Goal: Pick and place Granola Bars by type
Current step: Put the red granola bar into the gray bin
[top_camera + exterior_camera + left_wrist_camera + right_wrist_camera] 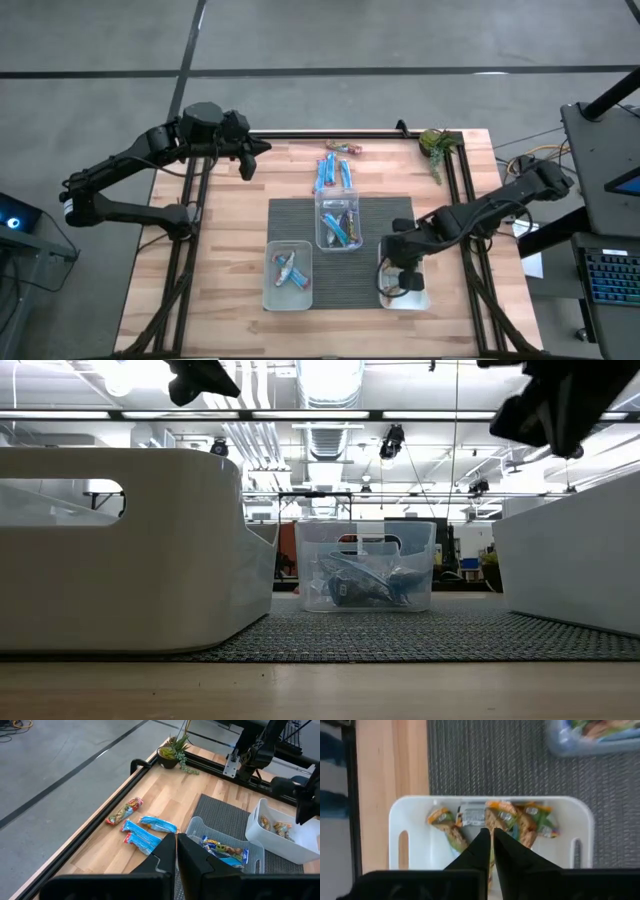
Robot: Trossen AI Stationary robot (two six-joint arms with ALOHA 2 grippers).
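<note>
My right gripper (489, 837) is shut with nothing between its fingers. It points down over the white tub (492, 799) at the mat's near right (410, 292), where several orange and tan granola bars (510, 820) lie. My left gripper (176, 840) hangs shut and empty above the table's far left (250, 155). Loose bars lie flat on the wood at the far middle: blue ones (157, 824) (335, 172) and a reddish one (124, 811). A clear tub (338, 225) at mid-mat holds mixed bars. A tub at the near left (288, 275) holds blue bars.
A grey woven mat (300, 215) under the three tubs covers the table's middle. A small green plant (435, 145) stands at the far right corner. A black frame rail (320, 134) runs along the far edge. Bare wood shows left of the mat.
</note>
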